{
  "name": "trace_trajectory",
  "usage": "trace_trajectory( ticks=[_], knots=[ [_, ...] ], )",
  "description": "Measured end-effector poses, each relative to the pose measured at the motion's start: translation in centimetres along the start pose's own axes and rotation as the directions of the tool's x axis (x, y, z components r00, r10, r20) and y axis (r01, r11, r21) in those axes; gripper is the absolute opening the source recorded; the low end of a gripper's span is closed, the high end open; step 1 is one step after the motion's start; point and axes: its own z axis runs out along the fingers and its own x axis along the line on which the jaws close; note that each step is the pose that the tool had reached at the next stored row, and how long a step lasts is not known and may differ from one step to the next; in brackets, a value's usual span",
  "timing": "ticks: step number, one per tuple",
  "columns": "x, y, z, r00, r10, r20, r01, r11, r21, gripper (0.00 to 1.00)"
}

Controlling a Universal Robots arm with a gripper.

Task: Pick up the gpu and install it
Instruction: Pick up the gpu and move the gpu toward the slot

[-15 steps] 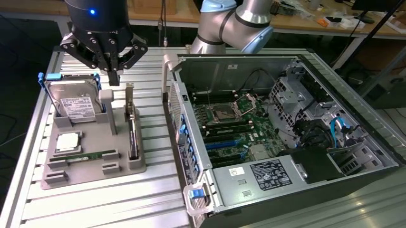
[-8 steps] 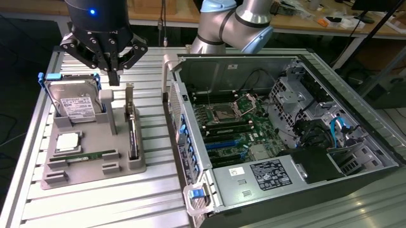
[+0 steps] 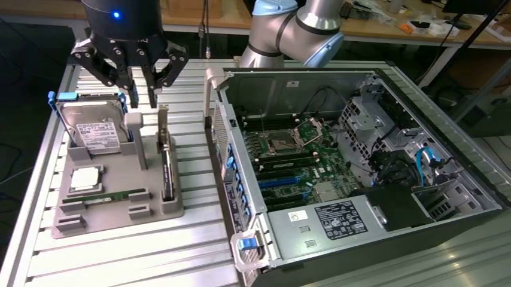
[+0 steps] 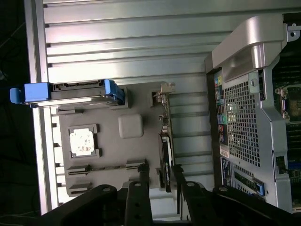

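The gpu (image 3: 167, 162) is a thin dark card standing on edge in a slot of the grey holder (image 3: 119, 206), its silver bracket at the far end. My gripper (image 3: 142, 95) hangs above the far end of the holder, slightly to the exterior view's left of the card's bracket and clear of it. Its fingers (image 3: 153, 89) are apart with nothing between them. In the wrist view the gpu (image 4: 165, 150) runs edge-on below my gripper (image 4: 159, 168), closer to one finger (image 4: 176, 172) than the other.
The holder also carries a silver hard drive (image 3: 96, 134) with blue end clips, a CPU (image 3: 85, 179) and a green memory stick (image 3: 112, 195). The open computer case (image 3: 239, 119) lies at the exterior view's right, with the motherboard's blue slots (image 3: 279, 179) exposed. The slatted table (image 3: 119, 257) lies underneath.
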Motion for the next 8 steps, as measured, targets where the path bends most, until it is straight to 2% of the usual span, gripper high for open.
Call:
trace_trajectory(
  ticks=[3, 4, 8],
  knots=[
    [0.0, 0.0, 0.0, 1.0, 0.0, 0.0, 0.0, 1.0, -0.0001, 0.48],
    [0.0, 0.0, 0.0, 1.0, 0.0, 0.0, 0.0, 1.0, -0.0001, 0.48],
    [0.0, 0.0, 0.0, 1.0, 0.0, 0.0, 0.0, 1.0, -0.0002, 0.72]
  ],
)
